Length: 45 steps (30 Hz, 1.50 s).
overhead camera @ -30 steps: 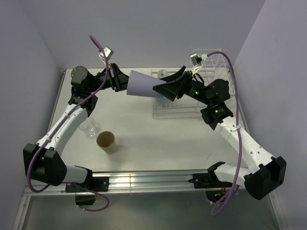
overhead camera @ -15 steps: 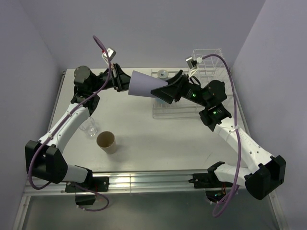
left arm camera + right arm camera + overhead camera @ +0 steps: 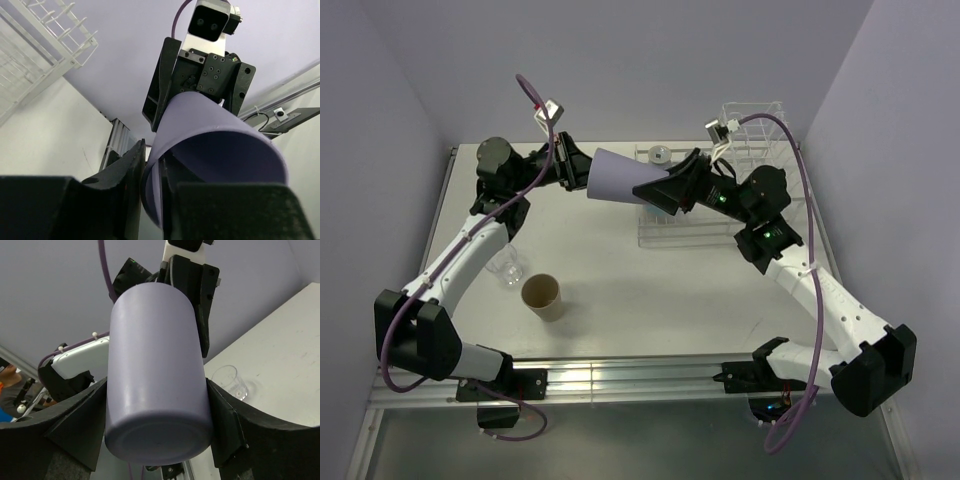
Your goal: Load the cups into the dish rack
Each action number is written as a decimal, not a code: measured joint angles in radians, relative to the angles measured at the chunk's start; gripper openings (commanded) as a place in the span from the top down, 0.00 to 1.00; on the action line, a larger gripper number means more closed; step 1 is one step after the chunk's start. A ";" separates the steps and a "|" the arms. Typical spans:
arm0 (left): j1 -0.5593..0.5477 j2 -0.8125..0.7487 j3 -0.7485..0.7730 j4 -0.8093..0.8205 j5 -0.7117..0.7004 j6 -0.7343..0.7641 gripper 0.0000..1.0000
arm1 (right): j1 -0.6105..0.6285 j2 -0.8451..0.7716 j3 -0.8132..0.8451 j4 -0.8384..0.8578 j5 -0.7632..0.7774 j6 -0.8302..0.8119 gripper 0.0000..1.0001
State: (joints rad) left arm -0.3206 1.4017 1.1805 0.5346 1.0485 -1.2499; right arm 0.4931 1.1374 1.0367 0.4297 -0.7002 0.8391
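The lavender tumbler [image 3: 615, 175] hangs on its side in the air, left of the white dish rack [image 3: 760, 130]. My left gripper [image 3: 582, 172] pinches its rim, one finger inside and one outside the wall [image 3: 152, 150]. From the other end, my right gripper [image 3: 655, 190] is shut on the tumbler's [image 3: 155, 370] base, its fingers [image 3: 227, 425] pressed against both sides. A clear glass [image 3: 507, 266] and a tan brown cup [image 3: 543, 296] stand on the table at the left. Another clear glass [image 3: 660, 154] sits in the rack's flat tray.
The rack's flat grid tray [image 3: 692, 232] lies under my right wrist, and its tall dividers stand at the back right. The rack's wire [image 3: 40, 45] fills the upper left of the left wrist view. In the right wrist view, the clear glass [image 3: 230, 381] shows at the right.
My right gripper's jaws have closed from wide open onto the tumbler's base end. The left arm and tumbler shifted slightly right; the left fingers still straddle the rim.
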 measured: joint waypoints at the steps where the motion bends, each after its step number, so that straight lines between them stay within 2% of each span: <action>1: 0.000 0.000 0.000 -0.001 -0.005 0.003 0.72 | 0.001 0.000 0.006 -0.014 0.002 -0.002 1.00; 5: -0.005 0.000 0.000 -0.008 -0.022 0.019 0.57 | 0.009 0.000 0.019 -0.072 0.009 -0.014 1.00; 6: -0.005 0.000 0.001 -0.019 -0.026 0.028 0.50 | 0.009 0.000 0.024 -0.092 0.013 -0.019 1.00; 10: 0.001 0.000 0.011 -0.066 -0.042 0.058 0.43 | 0.006 -0.011 0.046 -0.175 0.048 -0.050 1.00; 14: 0.053 -0.011 0.013 -0.121 -0.053 0.081 0.42 | -0.039 -0.048 0.079 -0.289 0.083 -0.087 1.00; 17: 0.154 -0.032 0.014 -0.191 -0.077 0.113 0.41 | -0.100 -0.074 0.122 -0.391 0.120 -0.130 1.00; 19: 0.232 -0.050 0.024 -0.284 -0.118 0.167 0.39 | -0.136 -0.081 0.167 -0.482 0.165 -0.173 1.00; 22: 0.283 -0.055 0.084 -0.463 -0.219 0.258 0.40 | -0.165 -0.058 0.262 -0.647 0.263 -0.245 1.00; 28: 0.280 -0.063 0.137 -0.702 -0.376 0.393 0.40 | -0.172 0.126 0.481 -0.930 0.578 -0.380 1.00; 32: 0.280 -0.064 0.137 -0.801 -0.435 0.444 0.40 | -0.173 0.271 0.549 -1.057 0.763 -0.435 1.00; 39: 0.278 -0.097 0.137 -0.897 -0.472 0.502 0.40 | -0.172 0.534 0.654 -1.195 0.936 -0.492 1.00; 45: 0.277 -0.120 0.138 -0.921 -0.471 0.533 0.40 | -0.148 0.663 0.766 -1.266 1.057 -0.515 1.00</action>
State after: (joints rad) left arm -0.0437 1.2819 1.3182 -0.3866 0.5774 -0.7174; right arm 0.3454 1.8000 1.8027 -0.8364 0.3573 0.3241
